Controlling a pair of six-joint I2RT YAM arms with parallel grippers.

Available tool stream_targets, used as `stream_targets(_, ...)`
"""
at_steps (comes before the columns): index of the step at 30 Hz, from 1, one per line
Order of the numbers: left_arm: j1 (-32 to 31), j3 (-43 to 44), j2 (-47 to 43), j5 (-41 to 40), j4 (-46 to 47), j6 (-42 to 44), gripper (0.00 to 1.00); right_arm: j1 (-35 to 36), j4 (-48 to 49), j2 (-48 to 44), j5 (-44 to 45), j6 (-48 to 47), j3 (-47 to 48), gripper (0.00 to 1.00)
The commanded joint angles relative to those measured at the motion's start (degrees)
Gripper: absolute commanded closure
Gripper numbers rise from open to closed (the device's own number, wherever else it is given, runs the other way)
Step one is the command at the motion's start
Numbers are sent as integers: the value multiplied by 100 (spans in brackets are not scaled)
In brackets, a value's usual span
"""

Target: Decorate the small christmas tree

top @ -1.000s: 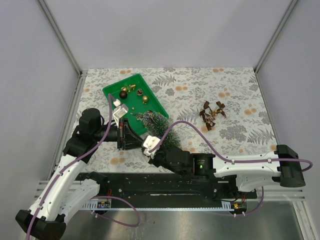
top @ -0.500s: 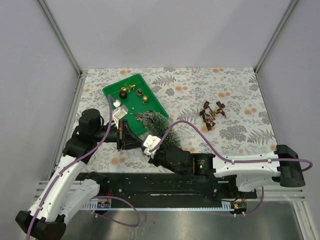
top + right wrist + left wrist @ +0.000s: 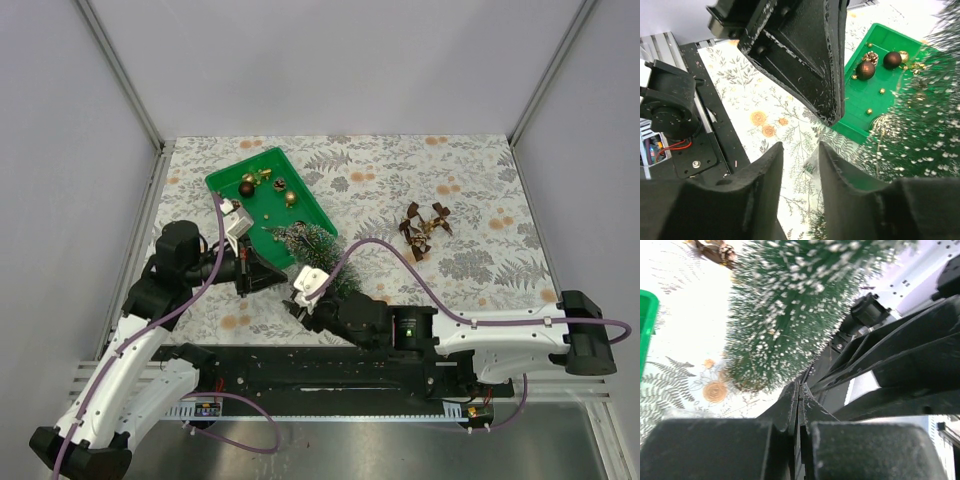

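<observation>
We find the small christmas tree (image 3: 315, 255) on the patterned tablecloth (image 3: 480, 190), just beside the near corner of the green tray (image 3: 300, 215) and to the right of our two grippers' fingertips. From above, its long axis seems to run from a tip by the tray corner back toward the near edge. Whether it stands square on its base or leans we cannot tell, since the base is hidden.

The right gripper (image 3: 800, 147) is the nearer one. It sits at the tree's near, lower end, its jaws parted with only tablecloth in the gap, and bristles fill the right side of its wrist view. The left gripper (image 3: 798, 392) points at the tree from the left, its fingers pressed flat together with nothing visible between them.

The ornaments, among them a dark brown bauble (image 3: 865, 70), lie in the tray. The tray is on the left arm's side, beyond the tree from the right gripper. We judge the left arm better placed to fetch an ornament, and the right better placed to steady the tree
</observation>
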Motion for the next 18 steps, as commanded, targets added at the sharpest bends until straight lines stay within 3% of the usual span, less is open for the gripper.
stream_targets(1,-1,-29,-28,-703,318,119,100,46,-76,-505,105,272,15,49)
stream_targets(6,-1,-21,51,-747,363,84,100,37,-411,-1006,26,396,-11,31)
stream_targets(10,-1,-108,16,-852,380,84,100,37,-376,-1533,105,361,6,27)
stream_targets(13,-1,-240,-19,-966,468,58,100,37,-315,-1640,482,-24,234,25)
stream_targets(18,-1,-267,33,-1212,608,58,100,29,-174,-1193,1167,-939,595,8)
